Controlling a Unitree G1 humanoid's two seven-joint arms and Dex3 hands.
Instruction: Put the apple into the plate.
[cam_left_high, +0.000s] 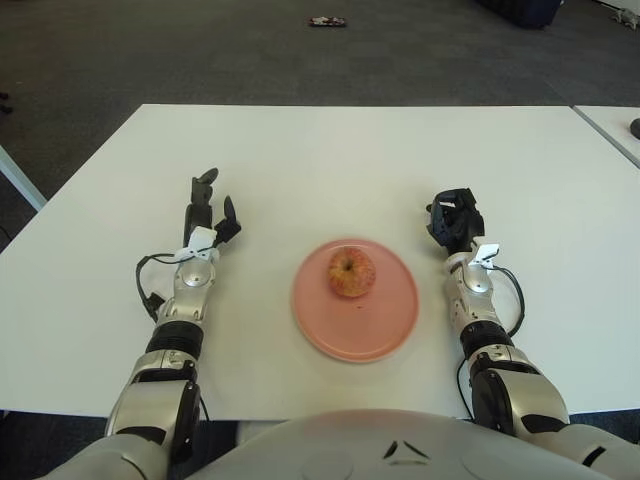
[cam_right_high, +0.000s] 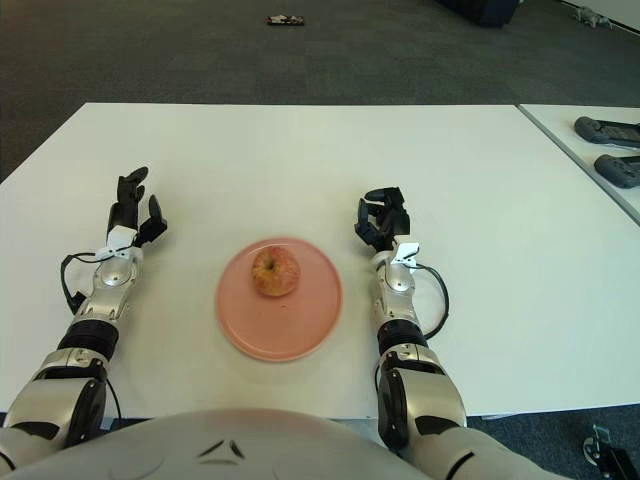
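Apple (cam_left_high: 351, 273) sits on plate (cam_left_high: 390, 330) near desk's front edge; firm, smooth, roundish, best cupped around sides. Left hand (cam_left_high: 207, 213) spread, empty; right hand (cam_left_high: 453, 219) curled, empty.

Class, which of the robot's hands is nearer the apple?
Right. The right hand sits just beyond the plate's right rim; the left hand is farther from the apple, well left.

Matt pink plate (cam_left_high: 385, 325), smooth-skinned apple (cam_left_high: 351, 273), smooth matt white table (cam_left_high: 330, 160).
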